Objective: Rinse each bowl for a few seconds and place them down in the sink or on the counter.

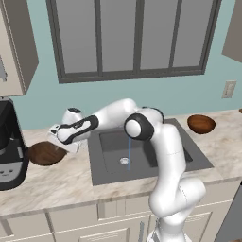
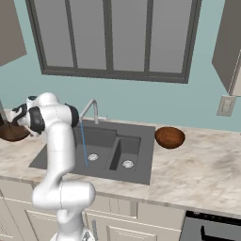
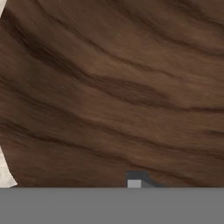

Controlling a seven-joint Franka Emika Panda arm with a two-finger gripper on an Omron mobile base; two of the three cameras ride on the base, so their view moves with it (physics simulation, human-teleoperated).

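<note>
Two bowls sit on the worktop (image 1: 71, 182), one on each side of the sink (image 1: 111, 172). We see the darker bowl (image 1: 46, 153) at the left middle of the left base view, beside the black coffee machine (image 1: 10, 146), and the reddish bowl (image 1: 201, 124) at the upper right, well apart from the arm.

Our gripper (image 1: 71, 145) reaches out to the left, at the right-hand rim of the darker bowl. In the hand view the wood grain of that bowl (image 3: 109, 87) lies right up against the camera, with one fingertip (image 3: 134, 180) poking up at the bottom edge. We cannot tell from these pictures whether the jaws stand wide, narrow, or already pinch the rim.

So the bowl lies straight ahead of the gripper and slightly below it, and the sink lies to the right of both in the left base view. We judge the coming move to be a grasp on the rim, then a lift and carry rightward.

A thin stream of water (image 1: 128, 152) falls from the faucet (image 2: 89, 109) into the sink's left basin. Both bowls look empty, as do both basins.
</note>
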